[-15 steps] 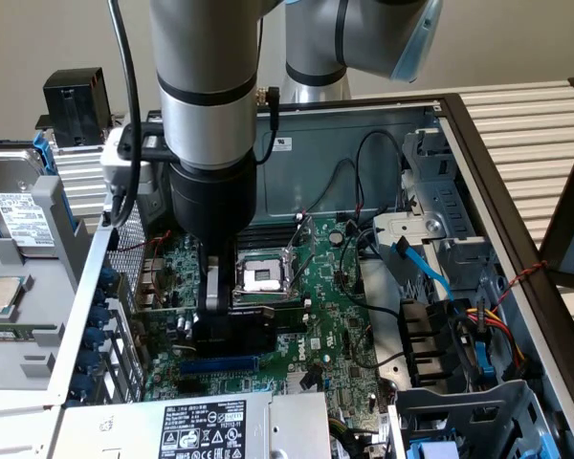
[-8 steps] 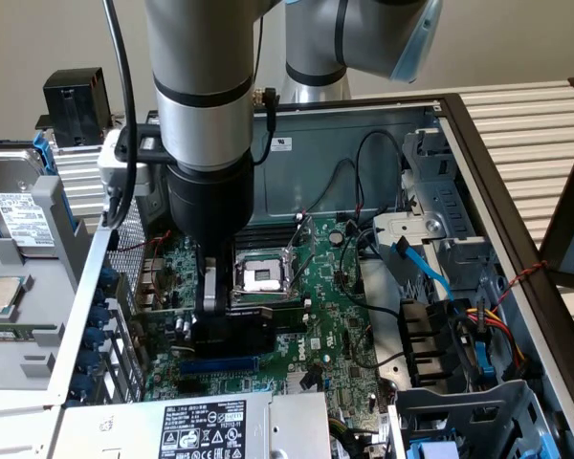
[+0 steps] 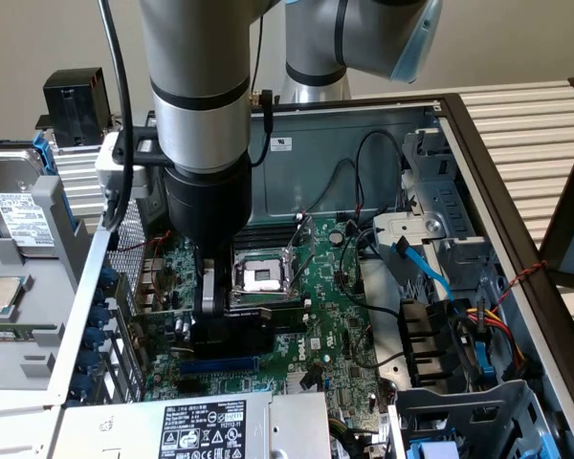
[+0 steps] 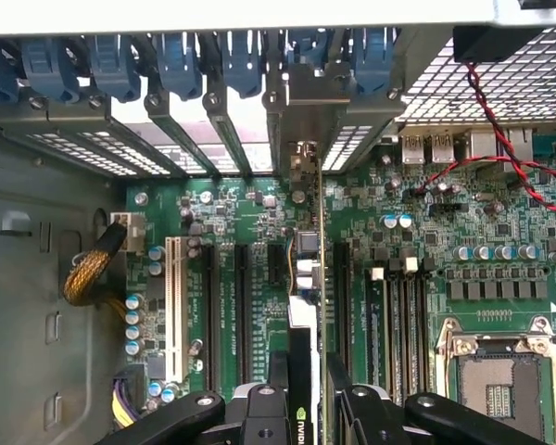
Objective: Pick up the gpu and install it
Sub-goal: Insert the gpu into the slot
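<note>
The open computer case [image 3: 517, 191] lies on its side, with the robot arm [image 3: 196, 96] reaching straight down into it. Beneath it is the green motherboard [image 3: 335, 316] [image 4: 250, 199]. The gpu [image 3: 237, 330] [image 4: 304, 343] stands on edge over the expansion slots, beside the bare CPU socket [image 3: 263, 275] and just above the blue slot [image 3: 215, 364]. Whether it is seated cannot be told. Its silver end bracket [image 4: 308, 107] sits at the rear openings, among the blue latches [image 4: 181, 65]. The claw [image 3: 225, 311] [image 4: 306, 410] is directly over the card, partly closed, with its fingers [image 4: 259, 408] clamped against both faces.
</note>
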`<state>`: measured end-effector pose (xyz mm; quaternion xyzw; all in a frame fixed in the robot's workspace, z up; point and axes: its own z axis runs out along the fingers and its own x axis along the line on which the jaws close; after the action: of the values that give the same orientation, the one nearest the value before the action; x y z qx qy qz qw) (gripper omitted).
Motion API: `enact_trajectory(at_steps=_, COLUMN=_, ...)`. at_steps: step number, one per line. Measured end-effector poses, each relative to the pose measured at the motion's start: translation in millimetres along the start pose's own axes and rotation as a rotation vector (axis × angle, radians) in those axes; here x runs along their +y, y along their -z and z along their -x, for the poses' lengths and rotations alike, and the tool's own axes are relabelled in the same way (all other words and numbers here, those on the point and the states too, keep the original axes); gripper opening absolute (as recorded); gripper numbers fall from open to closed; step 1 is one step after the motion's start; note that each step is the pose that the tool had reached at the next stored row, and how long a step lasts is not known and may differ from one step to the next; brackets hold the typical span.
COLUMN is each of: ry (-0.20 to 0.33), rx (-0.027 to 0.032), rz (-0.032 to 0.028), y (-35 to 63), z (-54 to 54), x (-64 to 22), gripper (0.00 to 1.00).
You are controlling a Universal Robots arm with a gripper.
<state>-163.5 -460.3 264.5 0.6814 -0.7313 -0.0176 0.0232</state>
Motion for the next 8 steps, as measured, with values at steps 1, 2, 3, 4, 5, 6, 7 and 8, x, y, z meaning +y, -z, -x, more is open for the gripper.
enact_trajectory(at_steps=1, ry=0.000, rx=-0.0002, rz=0.0000, y=-0.1, z=0.0, x=0.4, gripper=0.27)
enact_trajectory(at_steps=2, ry=0.000, rx=-0.0006, rz=0.0001, y=-0.1, z=0.0, x=0.5, gripper=0.27)
enact_trajectory(at_steps=3, ry=0.000, rx=-0.0011, rz=0.0002, y=-0.1, z=-0.1, x=0.8, gripper=0.27)
enact_trajectory(at_steps=4, ry=0.000, rx=-0.0012, rz=0.0001, y=-0.1, z=0.0, x=0.8, gripper=0.27)
enact_trajectory(at_steps=5, ry=0.000, rx=-0.0016, rz=0.0001, y=-0.2, z=0.0, x=1.0, gripper=0.27)
enact_trajectory(at_steps=6, ry=0.000, rx=-0.0023, rz=0.0002, y=-0.2, z=-0.1, x=1.1, gripper=0.27)
enact_trajectory(at_steps=7, ry=0.000, rx=-0.0034, rz=0.0003, y=-0.1, z=-0.1, x=1.4, gripper=0.27)
enact_trajectory(at_steps=8, ry=0.000, rx=-0.0047, rz=0.0003, y=-0.2, z=-0.1, x=1.6, gripper=0.27)
